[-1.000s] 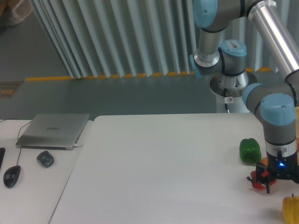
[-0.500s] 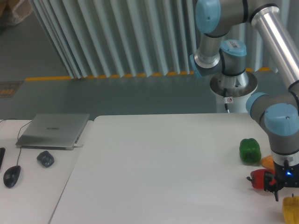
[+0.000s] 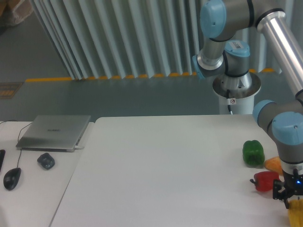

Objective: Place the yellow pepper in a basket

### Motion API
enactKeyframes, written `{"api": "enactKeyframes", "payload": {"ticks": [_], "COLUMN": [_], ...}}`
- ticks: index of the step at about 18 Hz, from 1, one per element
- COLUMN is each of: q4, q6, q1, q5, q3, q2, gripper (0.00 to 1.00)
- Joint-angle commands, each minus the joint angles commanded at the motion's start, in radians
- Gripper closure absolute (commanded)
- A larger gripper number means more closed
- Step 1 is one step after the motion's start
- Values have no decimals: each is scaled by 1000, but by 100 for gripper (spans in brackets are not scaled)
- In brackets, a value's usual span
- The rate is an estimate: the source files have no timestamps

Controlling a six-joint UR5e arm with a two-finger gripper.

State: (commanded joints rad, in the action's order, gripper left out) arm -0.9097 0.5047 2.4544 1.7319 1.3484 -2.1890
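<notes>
A robot arm reaches down over the right end of a white table [image 3: 156, 179], and its gripper [image 3: 289, 195] sits low at the lower right edge of the view, partly cut off. Over the last second the gripper has travelled right and slightly down: it was directly over the red pepper [image 3: 263, 180], and now the red pepper lies uncovered just to the gripper's left. The yellow pepper [image 3: 297, 213] sits immediately below and slightly right of the gripper, with only its upper left part visible at the corner of the frame; more of it showed a second ago, and the gripper now overlaps its top. The fingers are spread, but whether they are already touching the yellow pepper cannot be told, since they are dark, small and run out of the picture. A green pepper [image 3: 253, 152] rests further up and to the left of the gripper, and a pale orange wedge [image 3: 273, 164] lies just above the red pepper, close to the arm's wrist. Far to the left are a closed laptop [image 3: 54, 132] and two computer mice [image 3: 46, 161], well apart from the action. No basket is visible anywhere. The shift suggests the arm has passed the red pepper and is lining up on the yellow one, so the pick appears about to begin, with carrying and placing not yet done.
</notes>
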Motion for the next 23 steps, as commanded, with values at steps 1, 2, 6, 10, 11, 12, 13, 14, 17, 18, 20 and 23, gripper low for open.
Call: {"api": "enactKeyframes", "payload": {"ticks": [1,2,6,10,11,12,13,14,17,18,20,23], "q4": [0,0,0,0,0,0,0,0,0,0,0,2], "q6": [0,2,0,-2,-2,-5,-9,-17,-17,-18,-21,-20], "q1": [0,0,0,-2,-2,-2,-2,-2,-2,-2,-2,-2], "q5": [0,0,-2,-18,-20,-18,-18,-18,-17,-14,-12,-8], "q3": [0,0,0,2,3,3,2,2,0,-5,-6,-21], "q2": [0,-2,6,34,35,31,28,26,20,14,8,-17], "gripper": [0,0,0,0,0,0,0,0,0,0,0,0]}}
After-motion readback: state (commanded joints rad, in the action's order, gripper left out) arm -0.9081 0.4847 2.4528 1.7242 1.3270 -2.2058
